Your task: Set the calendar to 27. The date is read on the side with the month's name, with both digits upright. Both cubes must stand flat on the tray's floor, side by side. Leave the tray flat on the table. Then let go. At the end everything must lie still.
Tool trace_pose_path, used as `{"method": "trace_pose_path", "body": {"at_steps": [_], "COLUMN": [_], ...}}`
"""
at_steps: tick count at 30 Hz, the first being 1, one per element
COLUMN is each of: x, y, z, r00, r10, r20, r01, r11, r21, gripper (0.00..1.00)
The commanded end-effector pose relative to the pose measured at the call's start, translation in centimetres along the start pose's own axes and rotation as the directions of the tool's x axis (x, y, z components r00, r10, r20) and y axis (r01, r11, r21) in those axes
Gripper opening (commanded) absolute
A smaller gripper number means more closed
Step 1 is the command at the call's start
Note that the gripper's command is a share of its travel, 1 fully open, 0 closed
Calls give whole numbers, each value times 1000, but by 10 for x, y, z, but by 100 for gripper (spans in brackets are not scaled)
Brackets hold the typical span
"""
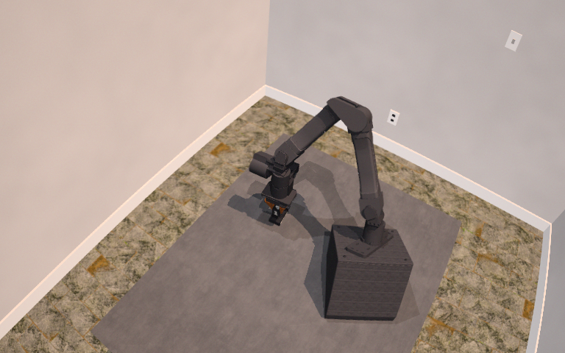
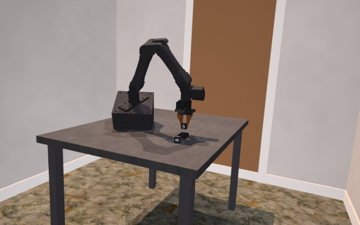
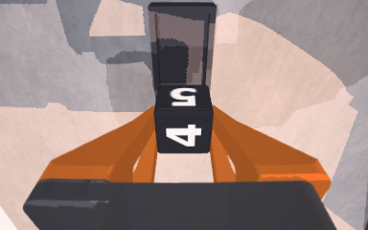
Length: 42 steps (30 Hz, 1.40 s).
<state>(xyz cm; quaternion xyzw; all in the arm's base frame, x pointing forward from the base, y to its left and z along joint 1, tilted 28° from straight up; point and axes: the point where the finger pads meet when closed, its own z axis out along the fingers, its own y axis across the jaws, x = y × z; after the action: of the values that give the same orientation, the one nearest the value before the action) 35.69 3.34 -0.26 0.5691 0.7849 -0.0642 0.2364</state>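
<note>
So the cube (image 3: 184, 126) is up in the air, pinched between the orange fingers of the gripper (image 2: 184, 122), which is clamped on it from both sides. It hangs right above the tray (image 2: 184, 135), not touching it.

The wrist cam is the only one that shows two faces at once: a white 4 on the face toward the camera, lying on its side, and a 5 on the face beyond it. It also looks down into the tray (image 3: 182, 45), a dark open box with glossy walls. From the exterior view you only get the 5 on the held cube (image 2: 183, 126), upright there, plus something the wrist cam misses: the second cube (image 2: 177, 139) sitting at the near end of the tray with an 8 facing out.

The top view is pretty useless for reading, the arm (image 1: 355, 144) covers nearly everything; only a bit of orange, a black cube with a white mark and part of the dark tray poke out under the wrist.

Cubes are matte black with white digits. The table (image 2: 120, 145) is a brownish-grey slab on dark legs.
</note>
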Motion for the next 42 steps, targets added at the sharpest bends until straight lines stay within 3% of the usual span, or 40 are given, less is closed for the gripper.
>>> {"method": "trace_pose_path", "body": {"at_steps": [1, 26, 42], "x": [0, 0, 0], "y": [3, 3, 3], "z": [-3, -2, 9], "r00": [1000, 1000, 1000], "r10": [-2, -2, -2], "r20": [1, 1, 1], "r01": [2, 2, 2], "r11": [1000, 1000, 1000], "r21": [-10, -10, -10], "gripper": [26, 26, 26]}}
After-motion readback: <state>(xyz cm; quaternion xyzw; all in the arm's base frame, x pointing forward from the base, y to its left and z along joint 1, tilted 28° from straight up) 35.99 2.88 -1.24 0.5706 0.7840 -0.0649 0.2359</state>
